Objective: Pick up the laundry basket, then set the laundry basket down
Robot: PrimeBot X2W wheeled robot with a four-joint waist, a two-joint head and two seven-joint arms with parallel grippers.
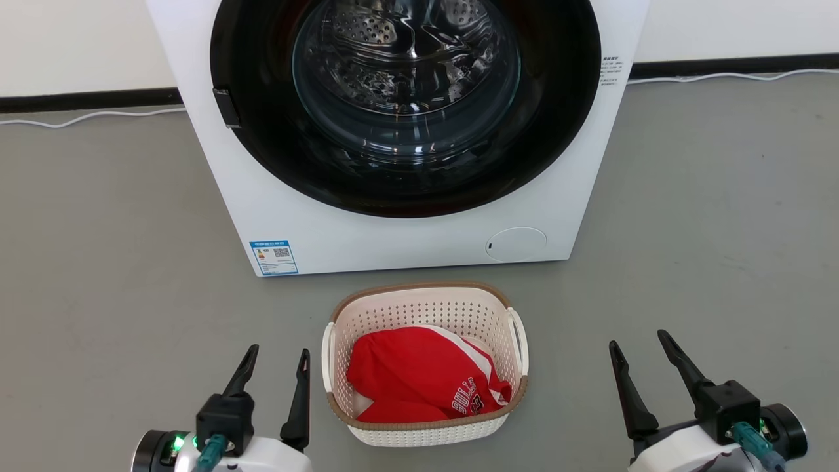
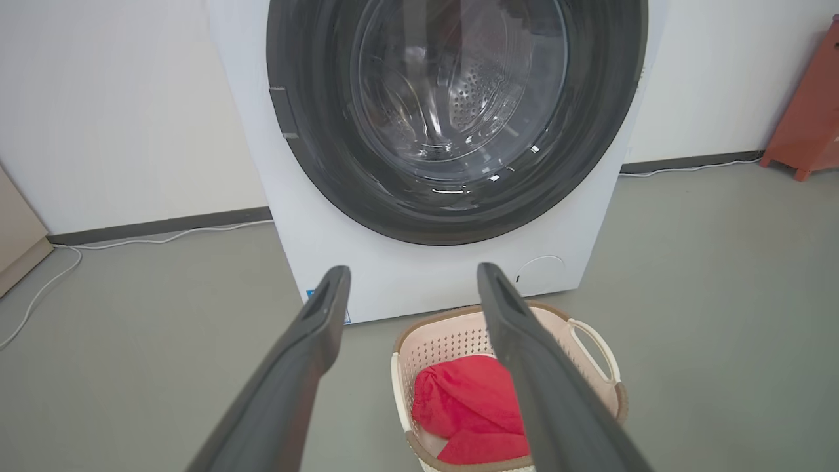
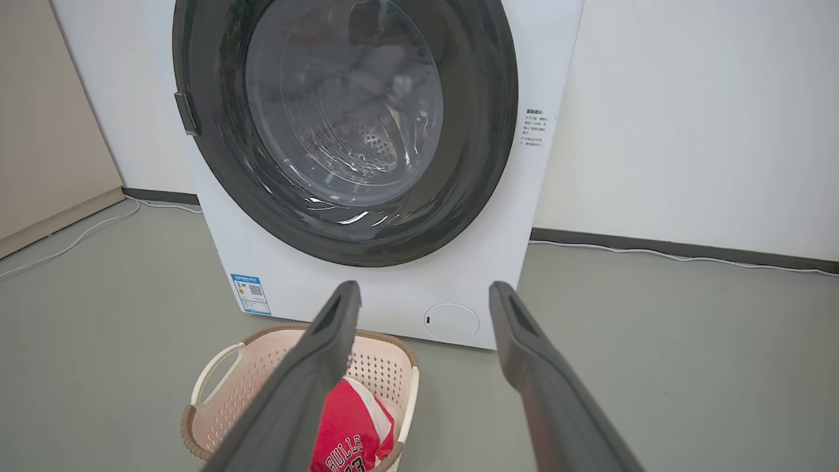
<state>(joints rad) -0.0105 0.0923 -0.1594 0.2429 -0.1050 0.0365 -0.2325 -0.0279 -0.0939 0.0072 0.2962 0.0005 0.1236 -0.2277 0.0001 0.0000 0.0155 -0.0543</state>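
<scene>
The laundry basket (image 1: 425, 308) stands on the grey floor just in front of the washing machine, cream-white and perforated with a brown rim and white loop handles on its left and right sides. A red garment with white lettering (image 1: 419, 383) lies inside it. My left gripper (image 1: 278, 351) is open at the lower left, beside the basket's left handle and apart from it. My right gripper (image 1: 639, 341) is open at the lower right, well clear of the right handle. The basket (image 2: 452, 334) sits below the left fingers, and the basket (image 3: 262, 367) lies lower left in the right wrist view.
A large white washing machine (image 1: 406, 236) with a round dark door stands right behind the basket. A white cable (image 1: 85, 117) runs along the dark skirting. A red-brown piece of furniture (image 2: 809, 111) stands far right. Bare floor lies on both sides of the basket.
</scene>
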